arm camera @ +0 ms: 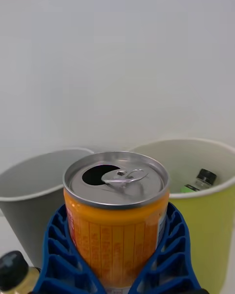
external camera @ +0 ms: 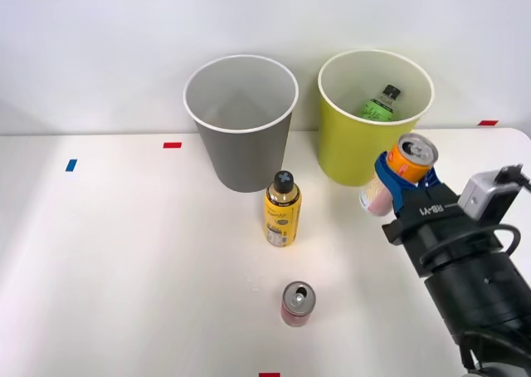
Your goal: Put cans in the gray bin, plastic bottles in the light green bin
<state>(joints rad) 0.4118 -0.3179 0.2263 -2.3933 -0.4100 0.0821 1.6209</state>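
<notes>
Green bottle already in light green bin at upper right, orange can clamped in right gripper jaws at right, gray bin unfilled, yellow bottle and red can left on tabletop at centre.

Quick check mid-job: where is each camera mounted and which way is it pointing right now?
Front view: above the arms, looking forward and down at the table; the right arm enters from the right, its gripper holding the orange can.
Right wrist view: on the right wrist, facing along the blue fingers.
Shared: orange can, gray bin, light green bin.
</notes>
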